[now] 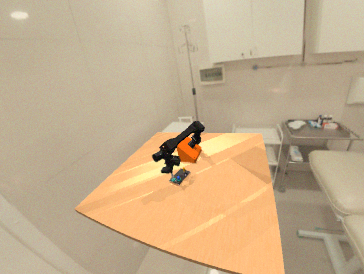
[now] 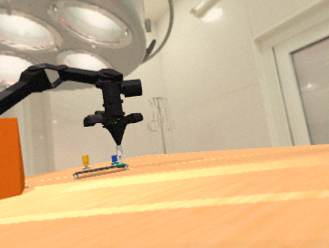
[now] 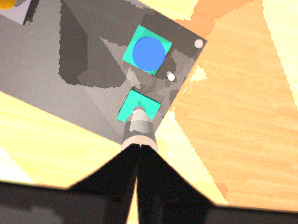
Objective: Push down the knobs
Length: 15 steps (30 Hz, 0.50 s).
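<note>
The dark circuit board stands on short legs. A yellow knob stands upright at one end, with a narrow neck below it. A blue knob sits over a teal potentiometer at the other end, low in the exterior view. A pale grey cylinder, narrower at its lower end, stands over a second teal potentiometer. My gripper is shut with its tips at this cylinder's top. Contact there is hard to tell.
A large orange block stands under the arm's base, past the yellow knob's end of the board. Small white pins show near the board's corner. The wooden table carries light and shadow patches.
</note>
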Motion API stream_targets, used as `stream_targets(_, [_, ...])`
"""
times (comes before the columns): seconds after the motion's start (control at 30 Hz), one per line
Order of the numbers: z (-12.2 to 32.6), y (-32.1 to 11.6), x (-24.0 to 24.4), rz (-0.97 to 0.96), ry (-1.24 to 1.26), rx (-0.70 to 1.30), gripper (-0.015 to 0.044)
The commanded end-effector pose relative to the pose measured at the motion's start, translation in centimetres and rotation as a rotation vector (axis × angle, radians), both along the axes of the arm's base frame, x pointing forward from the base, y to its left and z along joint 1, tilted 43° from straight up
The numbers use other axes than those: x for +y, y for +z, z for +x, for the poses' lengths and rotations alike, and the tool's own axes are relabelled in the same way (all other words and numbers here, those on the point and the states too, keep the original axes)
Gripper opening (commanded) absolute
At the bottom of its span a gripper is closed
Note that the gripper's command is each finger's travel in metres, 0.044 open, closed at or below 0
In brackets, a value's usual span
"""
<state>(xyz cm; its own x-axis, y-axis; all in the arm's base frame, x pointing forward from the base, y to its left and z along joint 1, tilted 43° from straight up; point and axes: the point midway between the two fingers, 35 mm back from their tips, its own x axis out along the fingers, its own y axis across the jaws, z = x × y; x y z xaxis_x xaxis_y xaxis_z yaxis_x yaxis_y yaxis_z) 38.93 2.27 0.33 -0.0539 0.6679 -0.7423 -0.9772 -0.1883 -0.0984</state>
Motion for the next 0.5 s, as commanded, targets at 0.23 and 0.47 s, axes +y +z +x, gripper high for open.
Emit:
stream_targets(0.23, [0.06,-1.44,1.76,0.004,0.026,-0.001,0.0])
stream_targets(0.47, [0.06,-1.46,1.78,0.004,0.026,-0.001,0.0])
